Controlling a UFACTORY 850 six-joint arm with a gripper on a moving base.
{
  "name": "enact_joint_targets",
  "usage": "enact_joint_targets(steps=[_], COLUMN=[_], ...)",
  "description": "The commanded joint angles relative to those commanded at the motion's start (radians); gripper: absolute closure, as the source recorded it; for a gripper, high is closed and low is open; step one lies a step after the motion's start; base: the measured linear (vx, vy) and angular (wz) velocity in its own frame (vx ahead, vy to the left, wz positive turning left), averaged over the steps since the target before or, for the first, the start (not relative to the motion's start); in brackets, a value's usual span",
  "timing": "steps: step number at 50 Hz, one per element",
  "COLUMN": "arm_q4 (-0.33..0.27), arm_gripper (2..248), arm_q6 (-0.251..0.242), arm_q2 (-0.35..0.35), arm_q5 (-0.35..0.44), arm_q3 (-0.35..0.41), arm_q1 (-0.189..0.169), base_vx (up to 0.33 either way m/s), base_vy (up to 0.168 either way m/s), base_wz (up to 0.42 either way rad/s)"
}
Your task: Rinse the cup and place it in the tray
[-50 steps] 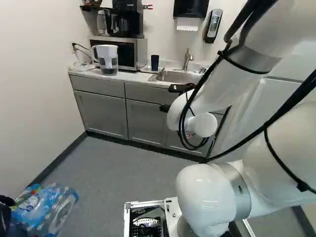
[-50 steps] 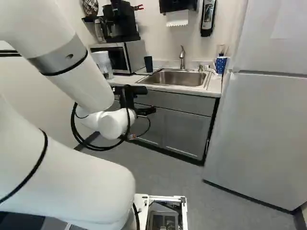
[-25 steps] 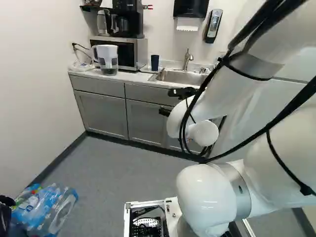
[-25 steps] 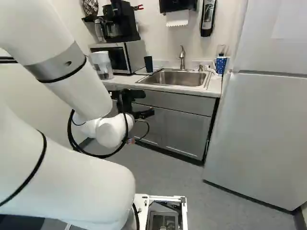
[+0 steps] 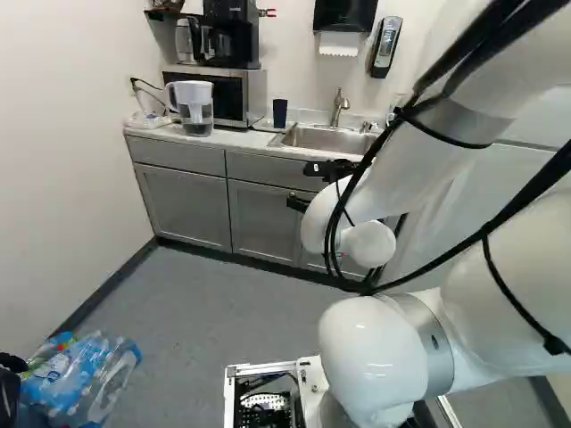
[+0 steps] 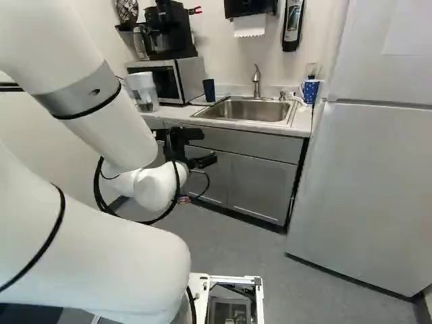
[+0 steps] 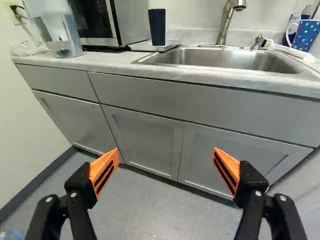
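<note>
One dk cup (image 7: 157,26) on tray (image 7: 142,46) nr sink (image 7: 225,58), gripper (image 6: 210,159) w/ fingers (image 7: 105,169) apart.

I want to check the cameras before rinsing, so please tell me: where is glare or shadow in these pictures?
Left base view: glints on the arm and plastic bottles; right base view: soft shine in the steel sink; wrist view: dark shadow beneath the microwave.

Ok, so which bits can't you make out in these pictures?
Inside of the dark cup: hidden by its side, wrist view.
Behind the cabinet doors: they are closed, wrist view.
Top of the fridge: cut off, right base view.
Lower part of the bottles: cut off, left base view.
</note>
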State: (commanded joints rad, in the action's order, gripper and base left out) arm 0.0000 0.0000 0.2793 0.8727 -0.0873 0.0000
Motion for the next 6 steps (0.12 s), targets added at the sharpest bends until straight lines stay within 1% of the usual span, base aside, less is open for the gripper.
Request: enact_joint_targets(steps=[6], arm_q4=[0.0], arm_gripper=[3], arm_q6=[0.0], arm_q2=[0.0], arm_q5=[0.0], arm_q3=[0.0], arm_q1=[0.0], base_vx=[0.0], base_vy=[0.0], base_wz=[0.0])
